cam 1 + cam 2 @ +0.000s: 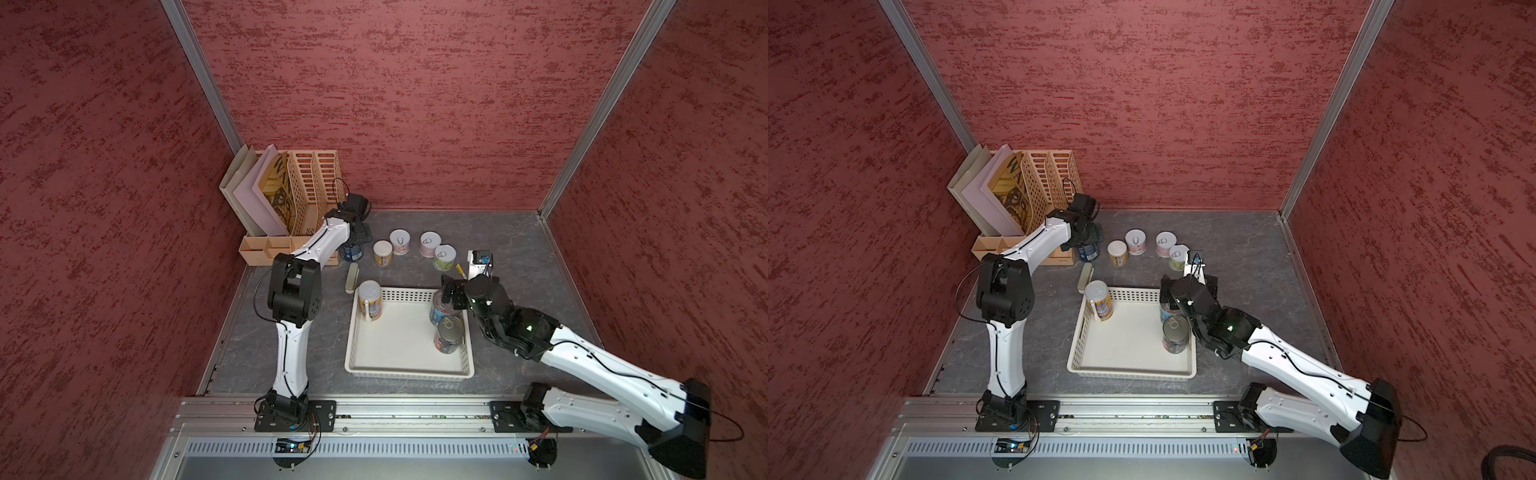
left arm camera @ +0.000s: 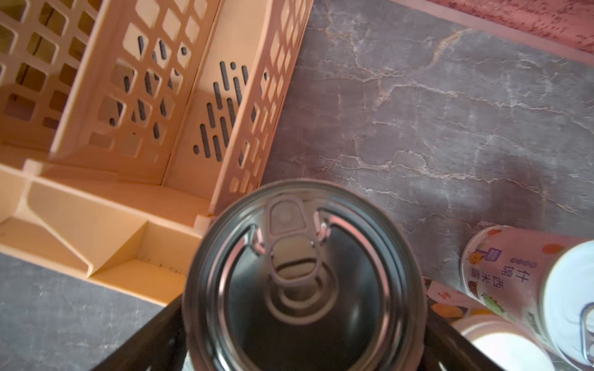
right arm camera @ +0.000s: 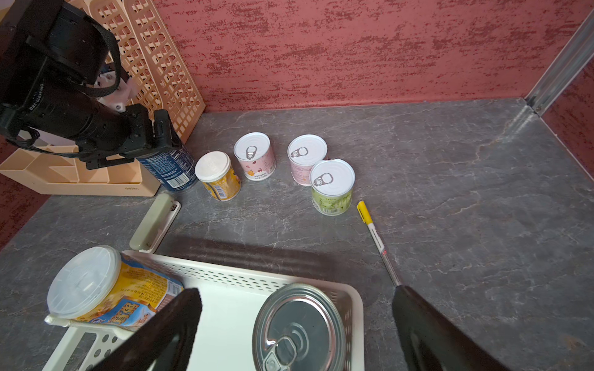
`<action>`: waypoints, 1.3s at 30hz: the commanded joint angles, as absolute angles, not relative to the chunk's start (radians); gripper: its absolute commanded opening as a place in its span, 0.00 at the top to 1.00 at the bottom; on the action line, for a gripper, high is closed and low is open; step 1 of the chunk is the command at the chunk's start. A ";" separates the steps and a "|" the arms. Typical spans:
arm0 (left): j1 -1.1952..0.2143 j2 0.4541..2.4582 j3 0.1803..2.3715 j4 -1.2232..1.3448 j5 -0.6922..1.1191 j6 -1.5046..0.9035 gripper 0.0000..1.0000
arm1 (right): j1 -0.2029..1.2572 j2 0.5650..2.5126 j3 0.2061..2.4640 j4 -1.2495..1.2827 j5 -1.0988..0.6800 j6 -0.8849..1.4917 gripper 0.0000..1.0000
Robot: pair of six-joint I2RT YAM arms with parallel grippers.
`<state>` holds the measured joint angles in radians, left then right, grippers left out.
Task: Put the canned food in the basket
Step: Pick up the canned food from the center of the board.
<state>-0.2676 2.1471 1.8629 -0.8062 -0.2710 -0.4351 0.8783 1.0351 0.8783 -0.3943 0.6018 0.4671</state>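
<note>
Three cans are in the basket (image 1: 407,371). The tall yellow can (image 1: 370,299) is in its far left corner, against the rim. The farther metal-topped can (image 1: 441,311) and the nearer metal-topped can (image 1: 449,336), the first blue-labelled and the second dark-labelled, stand just beside each other along its right wall. My right pincer (image 3: 297,292) hangs over the farther metal-topped can with its fingers spread wide. In the right wrist view that can's lid shows between them, with a gap on either side and neither finger touching it.

The other five cans stand on the grey marbled surface (image 1: 519,257) beyond the basket. The blue can (image 1: 352,251) is at the front corner of the peach file rack (image 1: 309,187). My left pincer (image 2: 305,311) straddles it, spread wide, one dark finger on each side of its bare metal pull-tab lid. I cannot tell whether the pads touch its sides. To its right come the small yellow can (image 1: 382,252) with a white lid, the first pink can (image 1: 400,242), the second pink can (image 1: 430,243), and the green can (image 1: 444,257) just beside that one.

A beige stapler-like bar (image 1: 352,277) lies between the blue can and the basket's far left corner. A pen (image 3: 377,244) with a yellow cap lies on the surface just right of the green can.
</note>
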 commanded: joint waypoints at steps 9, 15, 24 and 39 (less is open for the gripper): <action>-0.256 2.206 1.928 -0.762 -0.243 -0.373 0.01 | 0.866 1.071 0.934 -0.400 0.580 0.471 0.02; -0.265 2.198 1.928 -0.765 -0.249 -0.374 0.07 | 0.866 1.090 0.941 -0.402 0.569 0.471 0.02; -0.287 2.160 1.913 -0.782 -0.270 -0.382 0.00 | 0.866 1.100 0.948 -0.405 0.560 0.472 0.01; -0.300 2.181 1.920 -0.780 -0.252 -0.383 0.11 | 0.866 1.098 0.948 -0.408 0.559 0.471 0.02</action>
